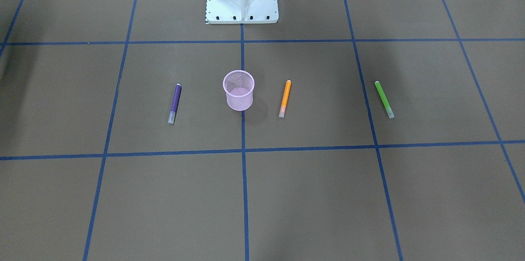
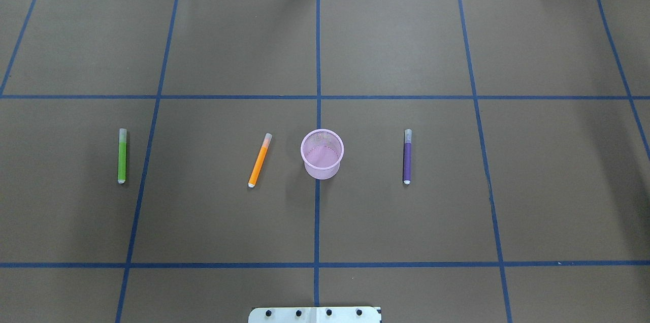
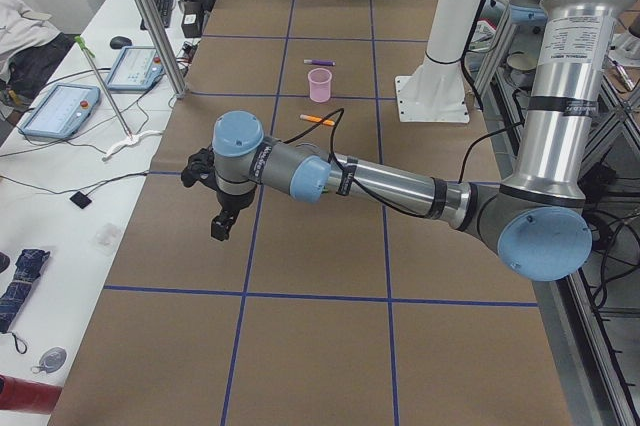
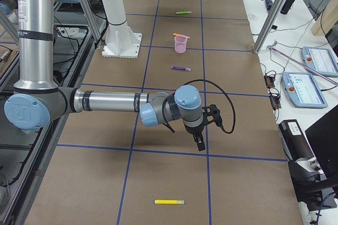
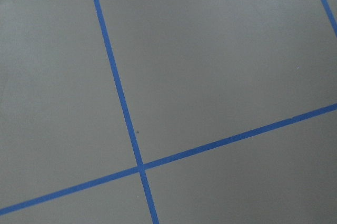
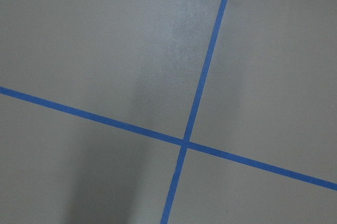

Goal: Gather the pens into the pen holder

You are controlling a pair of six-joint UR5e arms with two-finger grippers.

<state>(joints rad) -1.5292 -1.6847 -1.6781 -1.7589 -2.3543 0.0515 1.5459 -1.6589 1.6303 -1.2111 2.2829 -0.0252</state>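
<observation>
The pen holder (image 2: 322, 154) is seen standing upright on the centre line of the table (image 2: 228, 49), and all four pens, one of them yellow, are laid flat on the paper outside it. The orange pen (image 2: 259, 160) is found just beside the holder on the robot's left, slightly tilted. The purple pen (image 2: 407, 156) is placed near it on the robot's right, and the green pen (image 2: 122, 155) lies well apart, farther left. The left gripper (image 3: 222, 226) is held above the table's left end with its fingers pointed down, apart from the pens. The right gripper (image 4: 199, 141) is held likewise over the right end. Whether either pair of fingers is parted or closed cannot be told. Only blue tape lines (image 5: 138, 155) on brown paper are shown by both wrist cameras, save for a bit of white table in the left one.
</observation>
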